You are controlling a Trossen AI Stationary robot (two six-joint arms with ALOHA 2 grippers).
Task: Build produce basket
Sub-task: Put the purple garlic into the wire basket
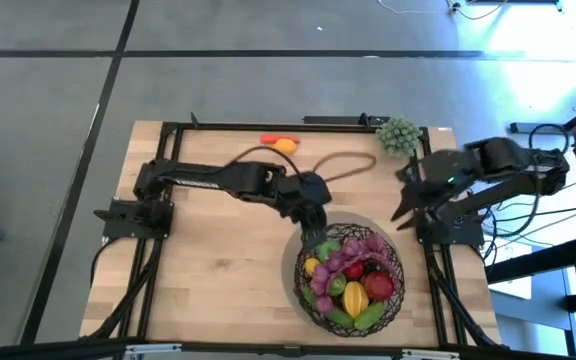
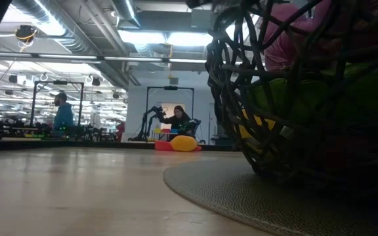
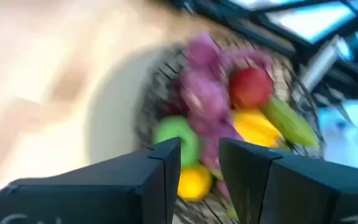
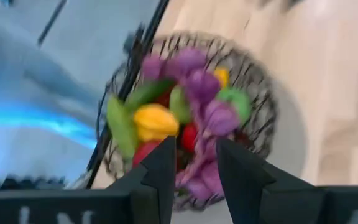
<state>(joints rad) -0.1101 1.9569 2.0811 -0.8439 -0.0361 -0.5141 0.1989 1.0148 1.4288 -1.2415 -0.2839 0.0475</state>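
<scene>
In the high view, the basket (image 1: 352, 279) stands on a round mat (image 1: 298, 262) at the near middle of the table (image 1: 218, 280), and it is already heaped with produce: purple grapes (image 1: 352, 253), a red apple (image 1: 379, 285), a yellow lemon (image 1: 336, 286) and green pieces. The left gripper (image 1: 314, 232) hangs just at the far rim of the basket; the right gripper (image 1: 406, 208) is moving beside the table's right edge, apart from the basket. I count 3 things not yet in: an orange and a red piece (image 1: 279, 144) at the far edge and a green bunch (image 1: 399, 135) at the far right corner. In the low view, the basket wall (image 2: 294, 98) fills the right side, and the yellow and red pieces lie far behind on the wood. In the left wrist view, the fingers (image 3: 166, 163) stand a little apart with nothing between them, above the fruits. In the right wrist view, the fingers (image 4: 164, 163) are also slightly parted and empty, looking toward the basket (image 4: 241, 62). I judge the task mostly done, with these 3 leftovers remaining.
</scene>
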